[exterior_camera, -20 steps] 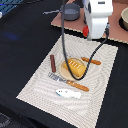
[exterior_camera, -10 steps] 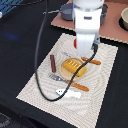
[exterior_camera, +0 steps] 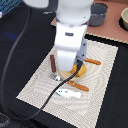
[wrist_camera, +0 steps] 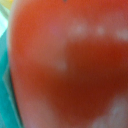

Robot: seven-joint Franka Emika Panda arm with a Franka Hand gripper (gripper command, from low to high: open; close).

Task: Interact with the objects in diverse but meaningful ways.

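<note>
Sausage stick (exterior_camera: 52, 63) lies lengthwise, pointing away along the mat (exterior_camera: 105, 70)

The big white arm (exterior_camera: 70, 40) stands straight up and points down. Its wrist is fat and white. A black cable hangs off it and loops away. The gripper (exterior_camera: 66, 75) is low at the bottom of the arm. The arm hides its fingers, so open or closed cannot be told.
</note>
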